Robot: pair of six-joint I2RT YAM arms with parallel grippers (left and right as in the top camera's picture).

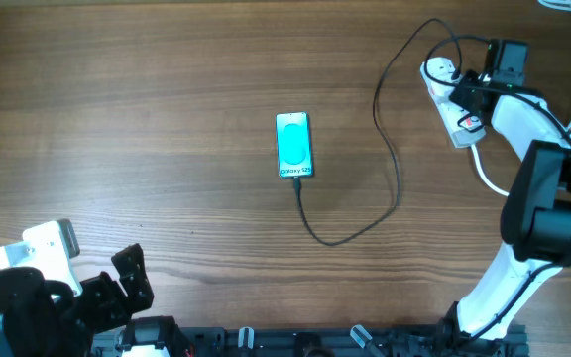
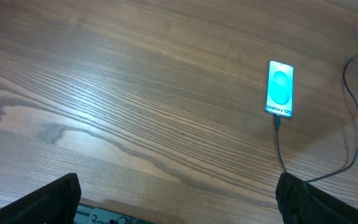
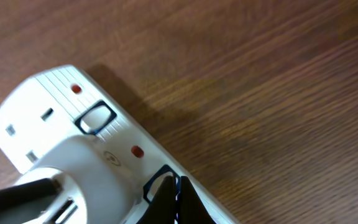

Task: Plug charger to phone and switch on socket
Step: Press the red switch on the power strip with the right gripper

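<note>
Socket lay at far-right corner, long axis diagonal to the edges. R gripper, fingers together, sat right on its switch, so R arm was nearer. L gripper, fingers apart, idled at near-left corner. Phone lay mid-table, charger apparently in.

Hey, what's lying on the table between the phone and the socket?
Only the charger, its black cable, crosses the stretch between the phone and the socket; the overhead view shows it best.
</note>
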